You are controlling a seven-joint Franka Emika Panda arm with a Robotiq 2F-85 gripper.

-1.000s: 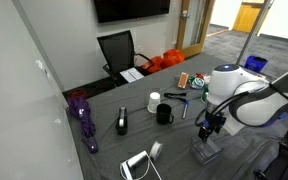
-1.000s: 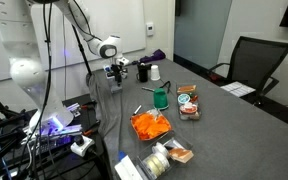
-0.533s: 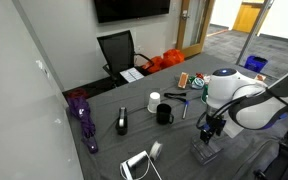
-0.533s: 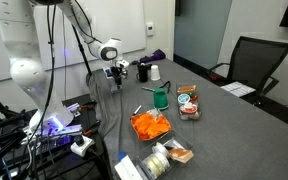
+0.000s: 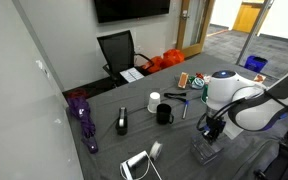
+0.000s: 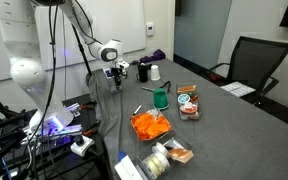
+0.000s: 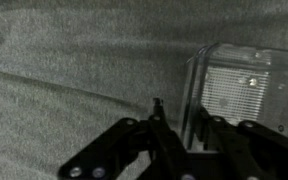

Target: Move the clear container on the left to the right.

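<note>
1. Near the worktop edge closest to the arm, the container (image 5: 206, 151) stands upright, well apart from the mug (image 5: 164, 114).
2. The gripper (image 5: 213, 128) is down around its side wall, jaws closing.
3. In the wrist view the container sits off-centre, its side wall between the fingers.
4. This looks like the grasping step. Next, finish closing the jaws gently.

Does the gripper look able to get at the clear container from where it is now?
Probably yes. The gripper is down around the clear container's side wall, the fingers are closing, and in the wrist view the wall stands between them; the black mug is well apart.
</note>
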